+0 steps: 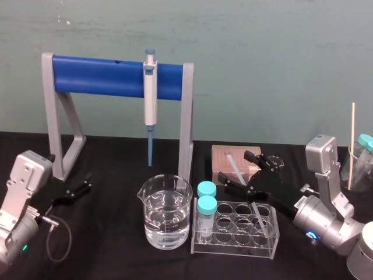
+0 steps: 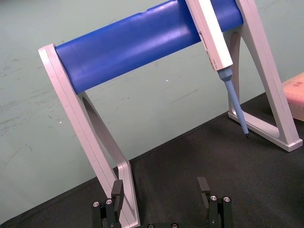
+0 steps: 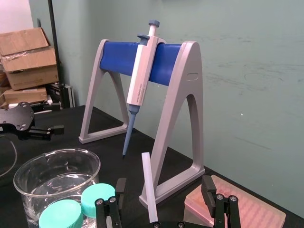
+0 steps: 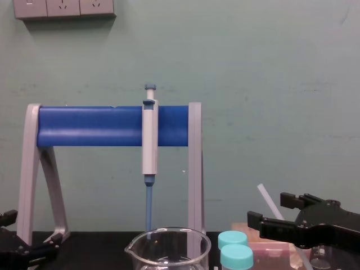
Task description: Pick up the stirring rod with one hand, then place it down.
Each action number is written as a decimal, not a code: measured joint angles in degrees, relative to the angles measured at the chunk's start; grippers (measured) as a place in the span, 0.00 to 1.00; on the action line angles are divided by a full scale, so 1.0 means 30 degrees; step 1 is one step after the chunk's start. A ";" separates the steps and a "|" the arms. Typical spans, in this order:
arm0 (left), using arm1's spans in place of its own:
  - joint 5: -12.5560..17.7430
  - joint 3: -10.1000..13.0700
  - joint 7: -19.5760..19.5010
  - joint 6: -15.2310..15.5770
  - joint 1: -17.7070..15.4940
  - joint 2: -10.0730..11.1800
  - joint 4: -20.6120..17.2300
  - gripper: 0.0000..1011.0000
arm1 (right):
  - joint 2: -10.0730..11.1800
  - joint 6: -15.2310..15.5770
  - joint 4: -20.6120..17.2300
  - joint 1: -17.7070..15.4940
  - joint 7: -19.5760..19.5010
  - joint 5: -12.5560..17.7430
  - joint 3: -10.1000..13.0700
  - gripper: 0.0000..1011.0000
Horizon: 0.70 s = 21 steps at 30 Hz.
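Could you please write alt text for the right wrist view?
A long translucent-white stirring rod rises between the open black jaws of the right gripper. Beyond are a clear glass beaker of water and a grey pipette hanging on a blue-barred stand.

We record a black desk point(image 1: 111, 175); a pipette stand point(image 1: 186, 122) along its far edge; a glass beaker point(image 1: 166, 219) of clear liquid near the front centre; a clear tube rack point(image 1: 236, 239) just to its right; a pink box point(image 1: 224, 160) behind the rack.
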 joint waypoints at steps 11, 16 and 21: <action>-0.0001 0.0001 0.0000 0.0001 -0.0001 0.0000 0.0000 0.99 | 0.0015 0.0000 -0.0012 0.0016 -0.0008 0.0007 -0.0038 0.98; -0.0001 0.0001 0.0000 0.0001 -0.0001 0.0000 0.0000 0.99 | 0.0022 -0.0002 -0.0012 0.0024 -0.0008 0.0013 -0.0049 0.88; 0.0000 0.0000 0.0001 0.0001 -0.0001 0.0000 0.0000 0.99 | 0.0029 -0.0007 -0.0013 0.0030 -0.0009 0.0025 -0.0059 0.73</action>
